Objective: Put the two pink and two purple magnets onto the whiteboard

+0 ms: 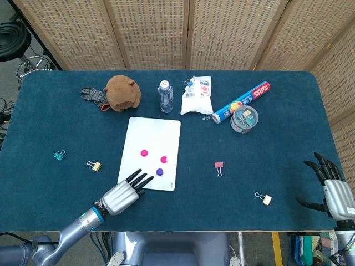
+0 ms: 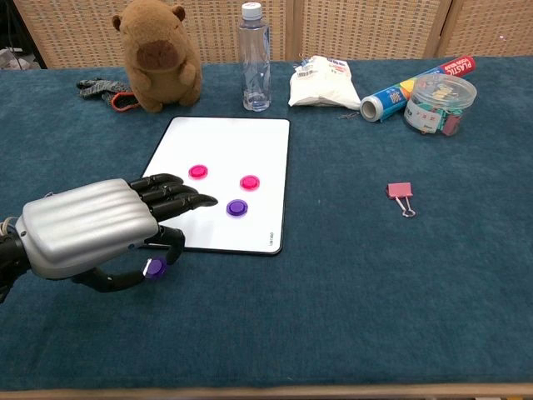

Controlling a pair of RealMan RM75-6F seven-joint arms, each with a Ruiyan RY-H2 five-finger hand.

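The whiteboard [image 1: 153, 132] [image 2: 225, 146] lies at centre-left of the blue table. On it sit two pink magnets [image 2: 198, 172] [image 2: 250, 182] and one purple magnet [image 2: 237, 207]. My left hand [image 1: 123, 194] [image 2: 92, 229] hovers at the board's near left corner, fingertips over the white surface. It pinches the second purple magnet [image 2: 153, 267] between thumb and a finger, just off the board's front edge. In the head view that magnet is hidden under the hand. My right hand [image 1: 333, 188] hovers above the table's front right edge with fingers spread, holding nothing.
Behind the board stand a capybara plush [image 1: 123, 92], a water bottle [image 1: 166, 96], a white packet [image 1: 198, 95], a tube [image 1: 241, 102] and a jar of clips [image 1: 244, 118]. Binder clips lie loose: pink [image 1: 218, 166], gold [image 1: 94, 165], teal [image 1: 59, 155].
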